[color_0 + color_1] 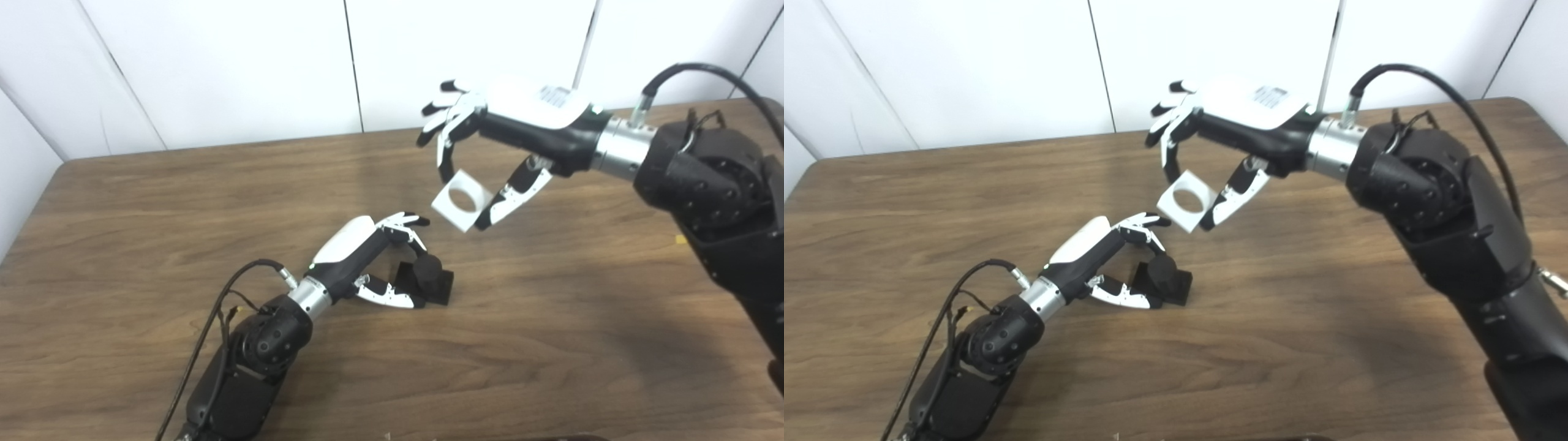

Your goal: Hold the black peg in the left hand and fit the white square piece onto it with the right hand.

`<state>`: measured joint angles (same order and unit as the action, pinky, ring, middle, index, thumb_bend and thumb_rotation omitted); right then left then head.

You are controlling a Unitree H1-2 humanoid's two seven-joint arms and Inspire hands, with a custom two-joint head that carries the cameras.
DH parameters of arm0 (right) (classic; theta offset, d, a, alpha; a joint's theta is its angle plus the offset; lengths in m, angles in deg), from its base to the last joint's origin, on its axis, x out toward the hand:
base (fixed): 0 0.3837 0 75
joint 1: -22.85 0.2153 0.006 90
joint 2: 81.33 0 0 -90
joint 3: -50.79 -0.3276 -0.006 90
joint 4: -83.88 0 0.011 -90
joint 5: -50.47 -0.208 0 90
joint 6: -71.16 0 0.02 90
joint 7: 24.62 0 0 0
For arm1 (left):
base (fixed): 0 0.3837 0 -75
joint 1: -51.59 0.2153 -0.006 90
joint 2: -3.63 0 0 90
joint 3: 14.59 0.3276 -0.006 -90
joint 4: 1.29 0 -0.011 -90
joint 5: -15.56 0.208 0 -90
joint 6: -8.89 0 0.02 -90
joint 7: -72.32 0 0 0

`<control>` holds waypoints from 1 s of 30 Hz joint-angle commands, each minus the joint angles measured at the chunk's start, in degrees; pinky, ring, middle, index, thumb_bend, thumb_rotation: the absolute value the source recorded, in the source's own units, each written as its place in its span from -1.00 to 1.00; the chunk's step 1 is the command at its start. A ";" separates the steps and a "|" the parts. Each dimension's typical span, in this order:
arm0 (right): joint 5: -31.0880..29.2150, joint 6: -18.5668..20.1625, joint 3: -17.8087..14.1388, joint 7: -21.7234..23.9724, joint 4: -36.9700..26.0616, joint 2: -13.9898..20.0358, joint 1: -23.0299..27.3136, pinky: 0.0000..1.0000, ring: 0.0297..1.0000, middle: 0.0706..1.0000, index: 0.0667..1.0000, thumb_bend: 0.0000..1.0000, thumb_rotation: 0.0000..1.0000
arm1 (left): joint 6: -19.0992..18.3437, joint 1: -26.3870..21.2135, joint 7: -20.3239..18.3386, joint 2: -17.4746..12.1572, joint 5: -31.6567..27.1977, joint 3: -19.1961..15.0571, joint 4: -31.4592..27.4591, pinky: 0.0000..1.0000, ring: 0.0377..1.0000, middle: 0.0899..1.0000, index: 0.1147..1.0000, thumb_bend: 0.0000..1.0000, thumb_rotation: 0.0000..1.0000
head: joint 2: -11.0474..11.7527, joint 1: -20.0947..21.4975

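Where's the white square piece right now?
The white square piece is held in the air by the right hand, up and right of the black peg.

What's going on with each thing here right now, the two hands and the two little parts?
Left hand: closed around the black peg, low at the table.
Black peg: held, base on the table.
Right hand: raised, pinching the white square piece.
White square piece: in the air, tilted, not yet on the peg.
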<state>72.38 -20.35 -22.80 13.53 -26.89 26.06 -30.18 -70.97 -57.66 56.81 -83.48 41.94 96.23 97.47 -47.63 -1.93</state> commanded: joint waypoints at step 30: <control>5.33 -4.57 6.27 1.90 7.08 -4.54 2.34 0.90 0.78 0.53 -0.12 0.05 -0.72 | -3.09 -0.13 -1.10 0.31 1.50 1.33 -0.43 0.65 0.92 0.80 -0.15 0.04 -0.84 | -0.93 -0.65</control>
<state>77.78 -23.01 -15.80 16.15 -19.37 21.77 -31.45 -72.06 -57.65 56.88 -83.04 42.40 96.72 97.03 -48.51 -2.55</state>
